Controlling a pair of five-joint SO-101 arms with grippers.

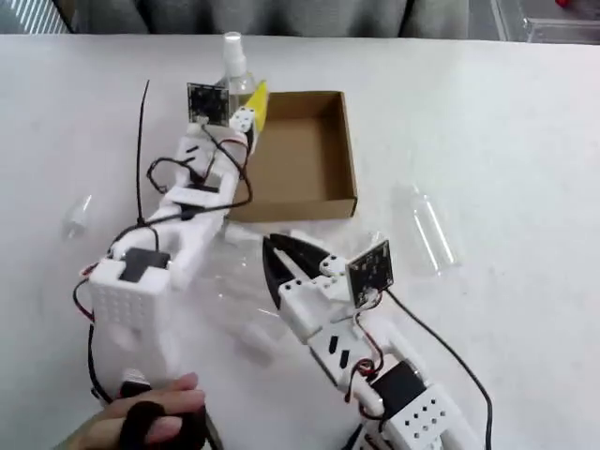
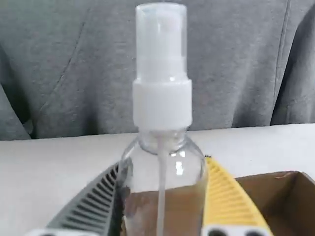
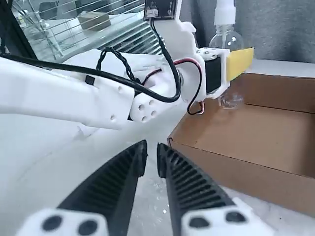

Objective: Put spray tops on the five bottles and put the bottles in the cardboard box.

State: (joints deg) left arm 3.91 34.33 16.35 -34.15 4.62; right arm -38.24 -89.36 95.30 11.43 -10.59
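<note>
A clear bottle with a white spray top stands upright over the far left corner of the cardboard box. My left gripper is shut on its body, which sits between the grey finger and the yellow finger; the bottle has its spray top on. My right gripper hovers low just before the box's near left corner, shut with nothing in it. From the right wrist I see those black fingertips, the box and the held bottle.
A capless clear bottle lies on the table right of the box. A loose spray top lies at far left. Clear plastic pieces lie between the arms. A person's hand rests at the left arm's base.
</note>
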